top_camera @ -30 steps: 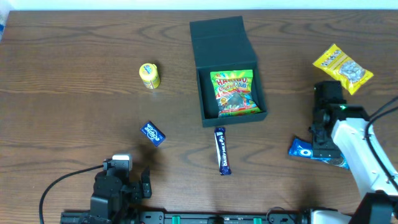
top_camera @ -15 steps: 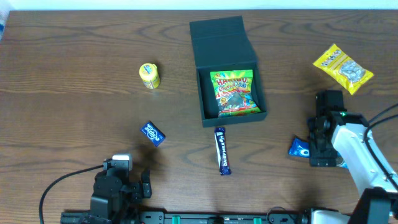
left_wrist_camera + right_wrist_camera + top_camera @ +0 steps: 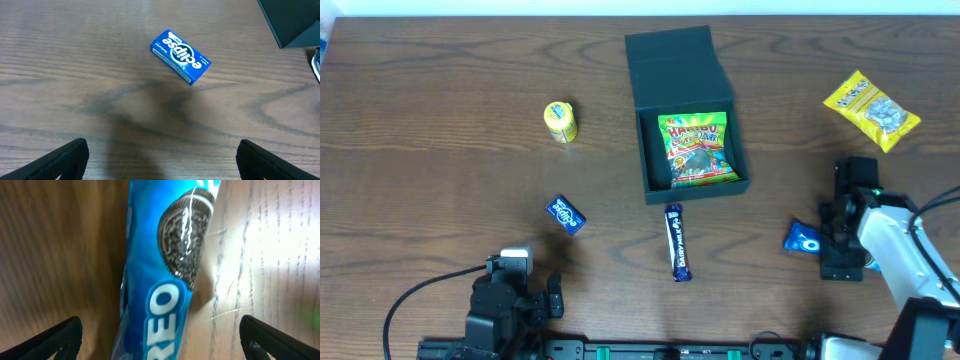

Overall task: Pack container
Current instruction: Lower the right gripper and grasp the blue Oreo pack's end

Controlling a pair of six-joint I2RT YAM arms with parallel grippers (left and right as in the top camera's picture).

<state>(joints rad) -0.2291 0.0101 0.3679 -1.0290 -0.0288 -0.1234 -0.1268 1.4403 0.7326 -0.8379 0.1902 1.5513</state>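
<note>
Right gripper [image 3: 160, 339] hangs over the Oreo packet [image 3: 170, 265], fingers spread either side, I judge to grab it for the container [image 3: 675, 70], which sits mid-table, lid back, Haribo bag [image 3: 698, 150] inside; left gripper [image 3: 160, 160] rests by the eclipse gum box [image 3: 180, 56], fingers also apart.

I logged on the wooden table [image 3: 440, 180]: yellow tub [image 3: 560, 121], left; blue Eclipse gum box [image 3: 565, 214], lower left; dark blue bar [image 3: 677, 242], centre; blue Oreo packet [image 3: 802, 240], right; yellow snack bag [image 3: 871, 109], far right; green Haribo bag [image 3: 697, 150].
</note>
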